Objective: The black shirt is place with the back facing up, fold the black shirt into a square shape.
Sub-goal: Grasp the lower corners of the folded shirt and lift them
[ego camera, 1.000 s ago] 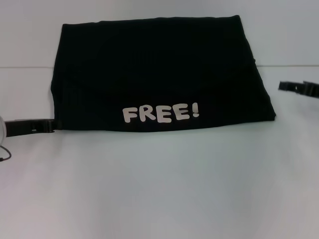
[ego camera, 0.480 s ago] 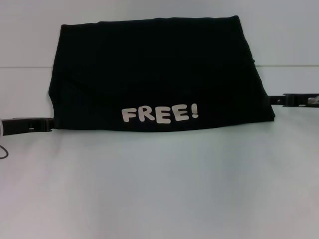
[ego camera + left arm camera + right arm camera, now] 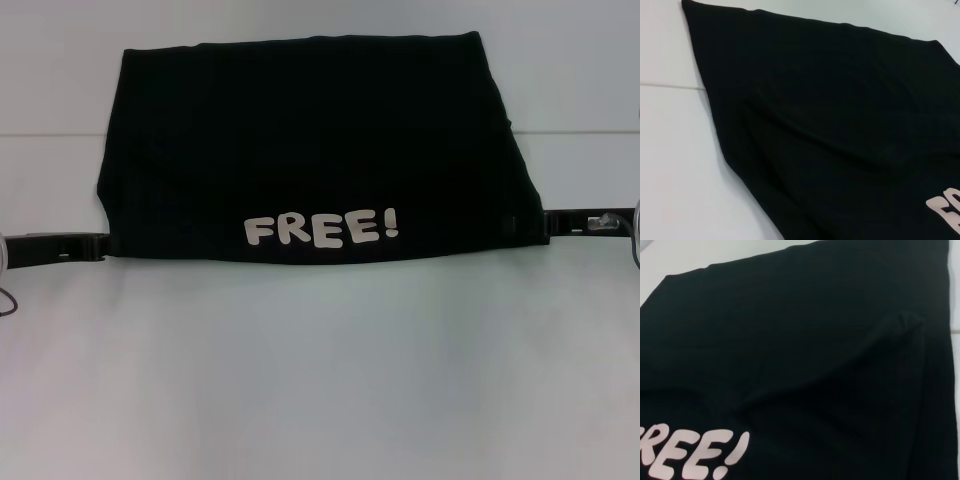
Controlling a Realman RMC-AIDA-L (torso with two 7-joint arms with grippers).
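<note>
Left gripper point(image 3: 100, 246) meets the black shirt point(image 3: 310, 150) at its nine o'clock edge, right gripper point(image 3: 545, 222) at three; the right is open, and whether the left is clamped cannot be told. The soft, folded trapezoid (white "FREE!" lettering point(image 3: 323, 228) near its front hem) lies on the smooth white tabletop point(image 3: 320, 380).

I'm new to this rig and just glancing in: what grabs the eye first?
The black shirt fills the middle of the white table, with white "FREE!" lettering along its near edge. The left tool and right tool meet its two near corners, low at the sides.
</note>
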